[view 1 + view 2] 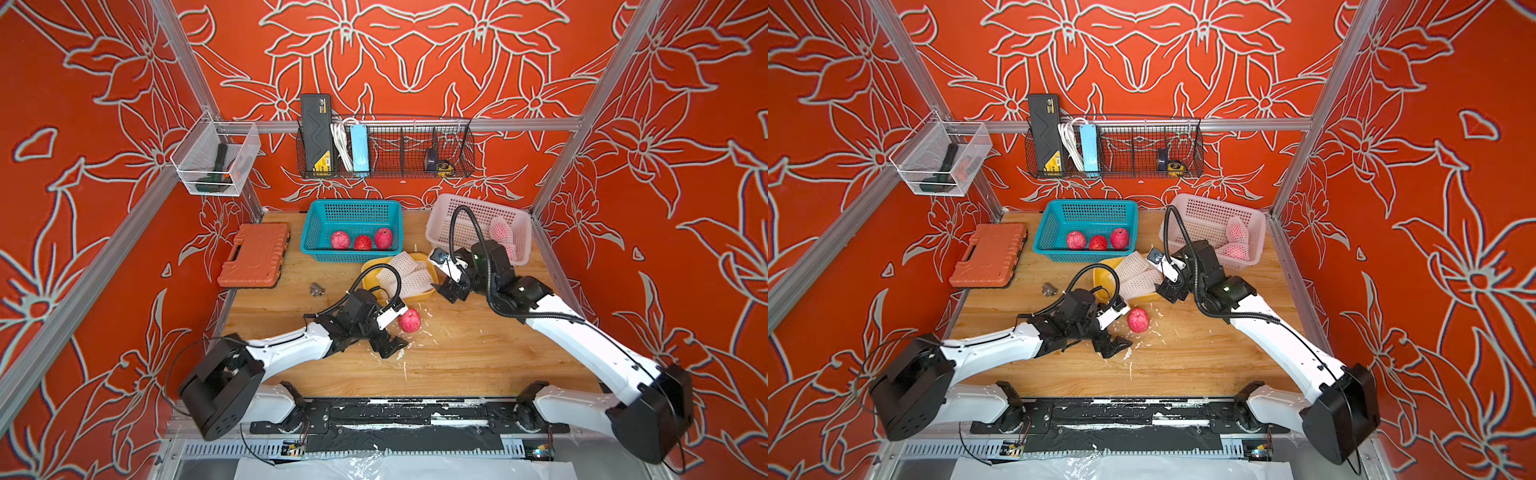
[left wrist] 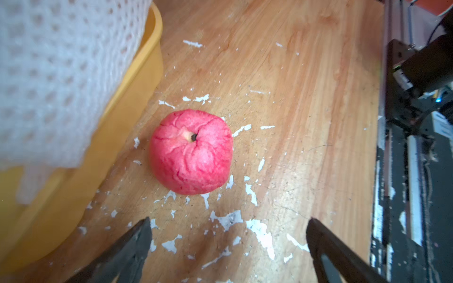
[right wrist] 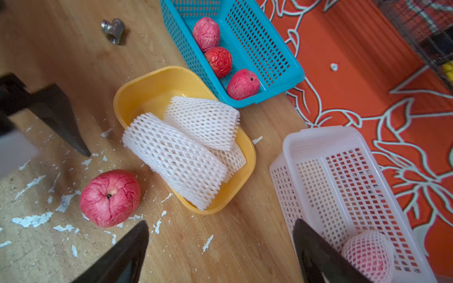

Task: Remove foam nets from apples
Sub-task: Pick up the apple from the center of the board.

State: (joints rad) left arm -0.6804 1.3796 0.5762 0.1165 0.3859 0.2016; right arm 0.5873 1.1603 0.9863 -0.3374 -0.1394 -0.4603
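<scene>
1. My left pincer (image 2: pixel 229 221) is spread wide and empty, low over the counter (image 2: pixel 294 98) on the near side of the yellow tub (image 3: pixel 152 93).
2. A bare apple (image 2: pixel 191 152) sits stem-up on the counter just beside the tub's near wall. It is straight ahead of my left pincer's open jaws, close but not touching, with foam crumbs (image 2: pixel 259 232) scattered around it.
3. My right pincer (image 3: pixel 220 221) also stands wide and holds nothing. It hovers at the tub's right edge.
4. The pulled-off foam nets (image 3: pixel 176 159) lie piled in the tub. I cannot count them for sure.
5. Behind the tub, the teal basket (image 3: pixel 245 36) holds three bare apples (image 3: pixel 218 61).
6. To the tub's far right, the pale basket (image 3: pixel 318 137) holds two netted apples (image 1: pixel 1236 230).
7. I judge four apples done and two left. The loose apple probably belongs in the teal basket.
</scene>
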